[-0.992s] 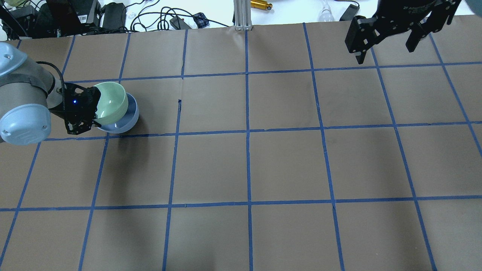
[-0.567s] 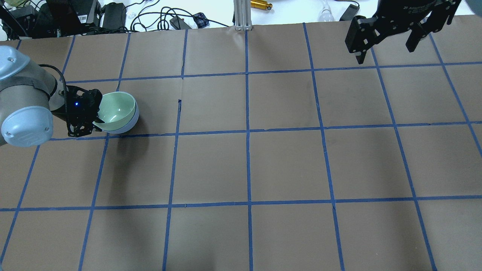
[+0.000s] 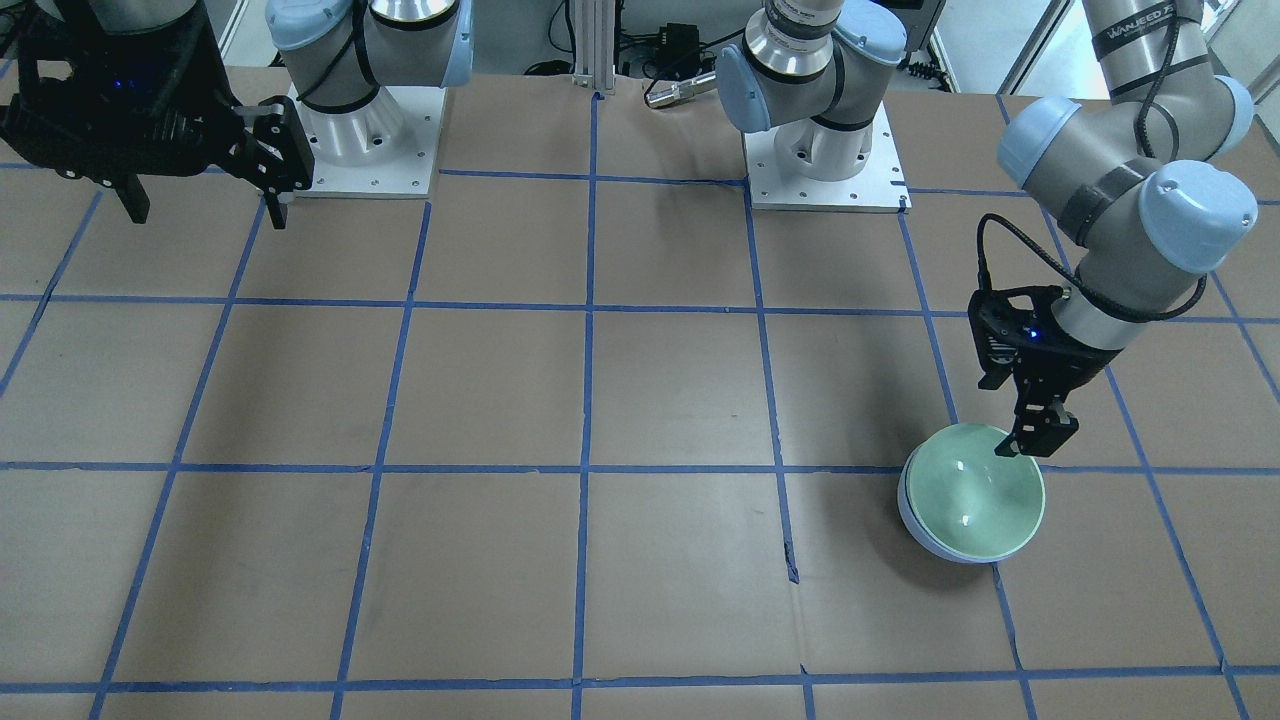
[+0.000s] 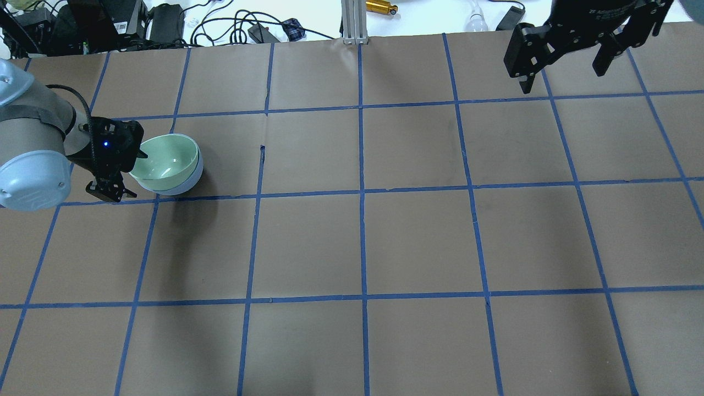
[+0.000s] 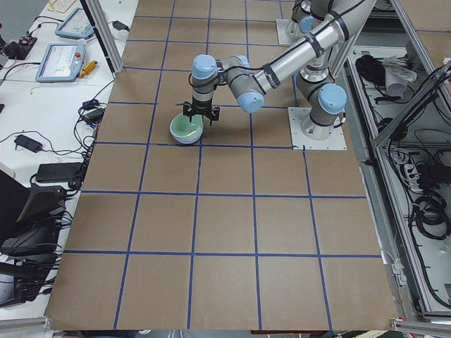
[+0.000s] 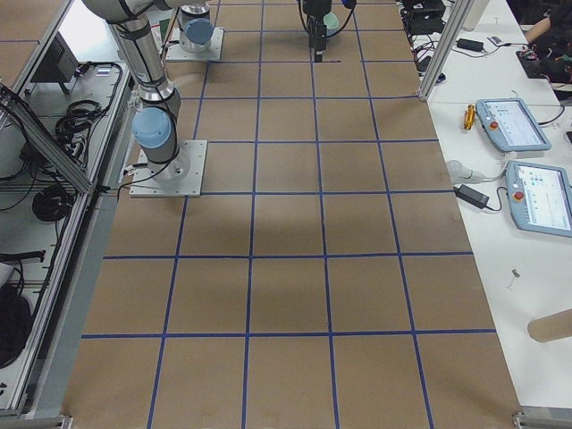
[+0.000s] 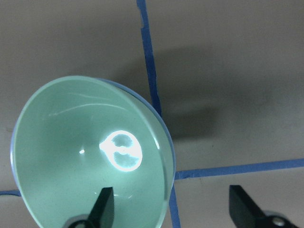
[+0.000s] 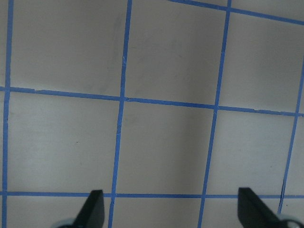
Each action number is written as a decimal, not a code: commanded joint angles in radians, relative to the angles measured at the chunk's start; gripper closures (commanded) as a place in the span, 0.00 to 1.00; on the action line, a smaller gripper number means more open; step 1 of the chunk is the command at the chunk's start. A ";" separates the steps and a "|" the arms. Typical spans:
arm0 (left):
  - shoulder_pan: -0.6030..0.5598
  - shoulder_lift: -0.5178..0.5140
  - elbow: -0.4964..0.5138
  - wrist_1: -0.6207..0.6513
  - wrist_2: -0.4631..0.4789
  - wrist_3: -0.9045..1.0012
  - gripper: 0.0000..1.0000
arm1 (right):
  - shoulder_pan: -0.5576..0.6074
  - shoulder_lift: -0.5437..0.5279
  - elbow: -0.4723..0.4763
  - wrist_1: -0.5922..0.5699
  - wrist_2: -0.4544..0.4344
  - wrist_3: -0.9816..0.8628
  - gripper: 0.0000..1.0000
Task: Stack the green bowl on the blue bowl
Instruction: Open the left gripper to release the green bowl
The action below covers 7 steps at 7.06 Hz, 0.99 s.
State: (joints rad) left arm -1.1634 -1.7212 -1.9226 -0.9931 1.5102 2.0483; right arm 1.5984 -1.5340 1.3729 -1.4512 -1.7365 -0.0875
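The green bowl (image 4: 168, 159) sits nested upright inside the blue bowl (image 4: 190, 180) at the table's left; only a rim and side sliver of the blue one shows. Both also show in the front view: green bowl (image 3: 975, 490), blue bowl (image 3: 912, 520). My left gripper (image 4: 124, 175) is open and holds nothing. In the left wrist view its fingers (image 7: 105, 209) straddle the green bowl's (image 7: 71, 156) near rim, one over the inside, one outside. My right gripper (image 4: 564, 74) is open and empty, high over the far right of the table.
Cables and power bricks (image 4: 165, 22) and an aluminium post (image 4: 355, 22) line the table's far edge. The two arm bases (image 3: 825, 160) stand at the robot's side. The brown table bears a blue tape grid (image 4: 362, 192).
The green bowl went from tilted above the blue bowl to seated level in it. My left gripper let it go and rose slightly. The right arm held still.
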 commanded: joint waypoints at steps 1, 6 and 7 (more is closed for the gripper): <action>-0.016 0.081 0.077 -0.210 -0.002 -0.136 0.10 | 0.000 0.000 0.000 0.000 0.000 0.000 0.00; -0.201 0.155 0.237 -0.426 -0.022 -1.092 0.00 | -0.001 0.000 0.000 0.000 0.000 0.000 0.00; -0.220 0.158 0.243 -0.426 -0.022 -1.162 0.00 | -0.001 0.000 0.000 0.000 0.000 0.000 0.00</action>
State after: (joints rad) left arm -1.3493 -1.5664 -1.6950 -1.4174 1.4864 1.0414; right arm 1.5975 -1.5339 1.3729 -1.4512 -1.7365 -0.0874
